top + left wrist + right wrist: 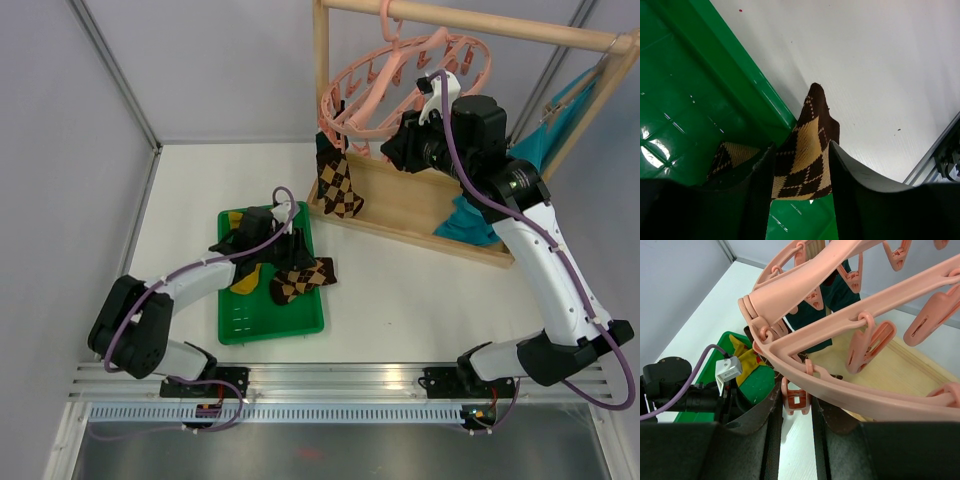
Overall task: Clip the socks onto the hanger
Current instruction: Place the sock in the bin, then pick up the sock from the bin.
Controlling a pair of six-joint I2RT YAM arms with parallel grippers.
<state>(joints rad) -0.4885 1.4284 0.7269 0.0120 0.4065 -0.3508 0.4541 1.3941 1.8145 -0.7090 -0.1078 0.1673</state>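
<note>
Nearest to us, the green tray (pixel 270 325) lies on the white table (pixel 420 300), just in front of the left arm's base. The left gripper (pixel 801 150) hangs low over the tray's right side with its jaws parted. A brown-tan argyle sock (pixel 303 278) shows through the gap between them, unpinched, draped across the tray's right rim with its tip out on the table. A mustard yellow sock (pixel 247 280) lies in the tray just left of it, partly under the gripper.

Farther back stands the wooden rack (pixel 420 215), its base board on the table and a turquoise cloth (pixel 475 220) bunched at its right end. A second argyle sock (pixel 338 185) dangles in front of the rack's left post, clipped to the near-left edge of the hanger. The pink hanger (pixel 350 95) hooks over the rack's top bar and tilts, with its left side lower.

The right gripper (pixel 796 395) reaches up under the ring and is clenched on one pink clip (pixel 796 401) that hangs from the outer rim. Behind the ring hangs some dark teal fabric (pixel 812 335), and we cannot tell whether it is a sock
</note>
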